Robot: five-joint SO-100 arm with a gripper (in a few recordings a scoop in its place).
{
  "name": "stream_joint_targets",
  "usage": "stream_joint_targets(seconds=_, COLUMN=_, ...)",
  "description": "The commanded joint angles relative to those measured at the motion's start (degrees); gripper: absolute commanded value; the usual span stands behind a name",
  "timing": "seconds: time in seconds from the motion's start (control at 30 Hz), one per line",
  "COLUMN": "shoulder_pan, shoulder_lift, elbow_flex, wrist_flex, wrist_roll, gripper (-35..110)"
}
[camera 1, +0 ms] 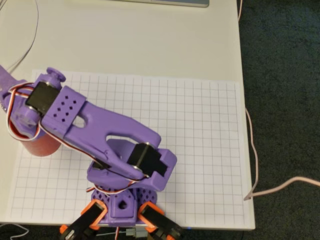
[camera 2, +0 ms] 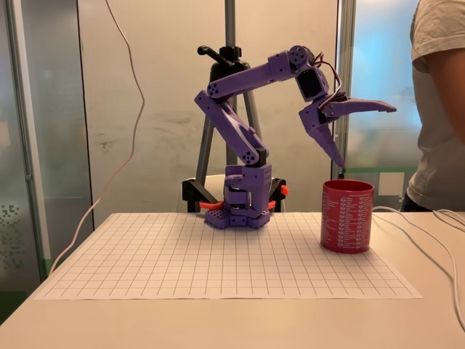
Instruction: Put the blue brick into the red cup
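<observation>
The red cup (camera 2: 347, 216) stands upright on the right part of the grid mat in the fixed view. In the overhead view the red cup (camera 1: 42, 146) peeks out at the mat's left edge, mostly covered by the purple arm's wrist. My gripper (camera 2: 367, 137) hangs open a little above the cup's mouth, one finger pointing right and the other pointing down toward the rim. Nothing sits between the fingers. The blue brick is hidden; the cup's inside cannot be seen.
The white grid mat (camera 2: 218, 262) covers the table, with the arm's base (camera 2: 243, 207) at its far edge. A person (camera 2: 439, 109) stands at the right. Cables (camera 2: 418, 236) lie to the right of the cup. A tripod (camera 2: 231, 87) rises behind the arm.
</observation>
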Motion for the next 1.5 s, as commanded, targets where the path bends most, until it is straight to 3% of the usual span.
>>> stream_joint_targets(seconds=0.0, shoulder_pan=0.00, shoulder_lift=1.93, elbow_flex=0.00, wrist_flex=-0.44, wrist_roll=-0.35, gripper=60)
stream_joint_targets(seconds=0.03, shoulder_pan=0.18, shoulder_lift=1.93, elbow_flex=-0.18, wrist_flex=-1.23, wrist_roll=-2.90, gripper=22)
stream_joint_targets(seconds=0.07, shoulder_pan=0.79, shoulder_lift=1.58, elbow_flex=-0.62, wrist_flex=-1.85, wrist_roll=-2.72, gripper=0)
stream_joint_targets(seconds=0.57, shoulder_pan=6.15, shoulder_lift=2.72, elbow_flex=-0.35, wrist_flex=-4.57, wrist_roll=-2.90, gripper=0)
stream_joint_targets(seconds=0.87, shoulder_pan=50.19, shoulder_lift=3.08, elbow_flex=10.72, wrist_flex=-33.49, wrist_roll=-10.55, gripper=0)
stream_joint_targets(seconds=1.0, shoulder_pan=64.69, shoulder_lift=5.19, elbow_flex=7.65, wrist_flex=-38.85, wrist_roll=-11.87, gripper=0)
stream_joint_targets(seconds=1.23, shoulder_pan=74.71, shoulder_lift=25.40, elbow_flex=7.21, wrist_flex=-38.41, wrist_roll=-18.37, gripper=0)
stream_joint_targets(seconds=1.47, shoulder_pan=74.09, shoulder_lift=45.26, elbow_flex=11.78, wrist_flex=-32.70, wrist_roll=-21.09, gripper=0)
